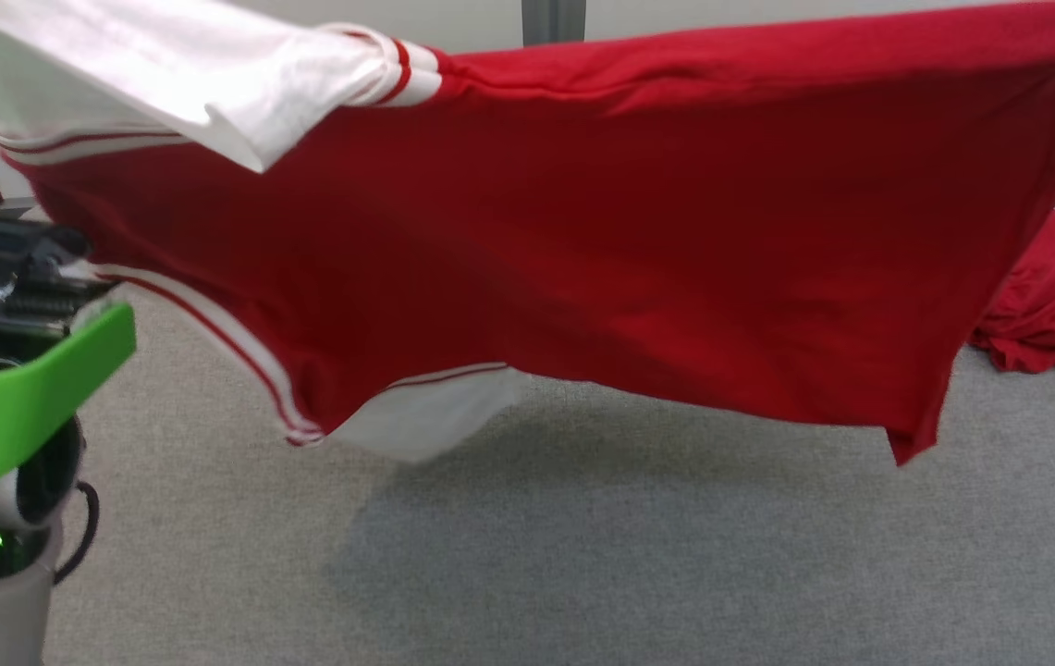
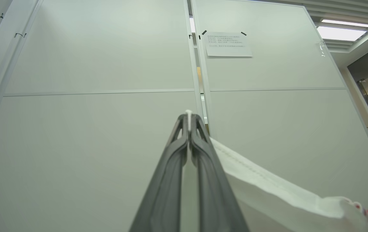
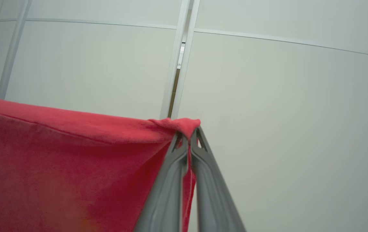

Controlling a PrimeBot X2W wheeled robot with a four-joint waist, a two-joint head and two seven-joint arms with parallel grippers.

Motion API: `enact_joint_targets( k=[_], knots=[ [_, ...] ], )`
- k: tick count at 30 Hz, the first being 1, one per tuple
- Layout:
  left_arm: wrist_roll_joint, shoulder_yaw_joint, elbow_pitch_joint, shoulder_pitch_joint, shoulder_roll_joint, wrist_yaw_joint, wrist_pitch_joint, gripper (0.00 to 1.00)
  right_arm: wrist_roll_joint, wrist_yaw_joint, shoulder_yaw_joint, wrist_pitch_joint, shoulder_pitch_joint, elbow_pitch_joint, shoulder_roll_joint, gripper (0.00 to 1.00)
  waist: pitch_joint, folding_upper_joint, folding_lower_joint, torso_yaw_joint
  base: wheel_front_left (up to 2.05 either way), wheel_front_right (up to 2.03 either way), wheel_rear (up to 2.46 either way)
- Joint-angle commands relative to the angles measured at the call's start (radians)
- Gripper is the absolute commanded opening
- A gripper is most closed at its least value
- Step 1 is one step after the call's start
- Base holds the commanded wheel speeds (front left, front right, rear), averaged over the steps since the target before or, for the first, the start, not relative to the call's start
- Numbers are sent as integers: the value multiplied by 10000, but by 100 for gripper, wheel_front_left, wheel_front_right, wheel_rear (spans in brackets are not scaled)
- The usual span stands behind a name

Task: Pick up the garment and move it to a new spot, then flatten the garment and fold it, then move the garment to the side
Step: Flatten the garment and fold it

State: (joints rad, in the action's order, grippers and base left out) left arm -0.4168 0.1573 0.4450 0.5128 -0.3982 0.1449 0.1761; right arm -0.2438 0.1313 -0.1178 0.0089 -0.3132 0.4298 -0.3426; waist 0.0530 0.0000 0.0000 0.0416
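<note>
Green part [image 1: 28, 407] beside taut garment [image 1: 582, 231], red heap [image 1: 1036, 296] behind

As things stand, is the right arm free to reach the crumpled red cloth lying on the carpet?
Probably not: the right gripper is shut on a corner of the raised garment, well above the red cloth; it would have to release first.

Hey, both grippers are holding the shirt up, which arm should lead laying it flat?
Probably right: the right gripper pinches a corner of the red shirt, taut along the top. The left gripper holds only the thin edge of the white sleeve.
</note>
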Motion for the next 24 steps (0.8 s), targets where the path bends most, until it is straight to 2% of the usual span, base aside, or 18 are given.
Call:
enact_joint_targets(
  k=[1, 7, 13, 19, 24],
  knots=[
    [136, -53, 92, 489, -143, 33, -159, 0, -98, -12, -114, 121, -409, 102, -186, 0, -79, 0, 0, 7, 0, 0, 0],
    [249, 261, -458, 2126, -180, -142, -808, 0, -566, -12, -67, 554, -1843, -266, -727, 0, -104, 0, 0, -46, 0, 0, 0],
    [-71, 659, -2274, 2998, 220, -403, -957, 0, -1097, -12, 453, 731, -2825, -1477, -907, 0, 339, 0, 0, -109, 0, 0, 0],
    [-233, 978, -5608, 4321, 776, -816, -432, 0, -1159, -14, 1223, 526, -4459, -3684, -609, 0, 874, 0, 0, -155, 0, 0, 0],
    [-126, 1041, -8626, 6055, 1242, -1171, 445, 0, -1024, -12, 1859, -49, -6430, -5885, -220, 0, 1079, 0, 0, -221, 0, 0, 0]
  ],
)
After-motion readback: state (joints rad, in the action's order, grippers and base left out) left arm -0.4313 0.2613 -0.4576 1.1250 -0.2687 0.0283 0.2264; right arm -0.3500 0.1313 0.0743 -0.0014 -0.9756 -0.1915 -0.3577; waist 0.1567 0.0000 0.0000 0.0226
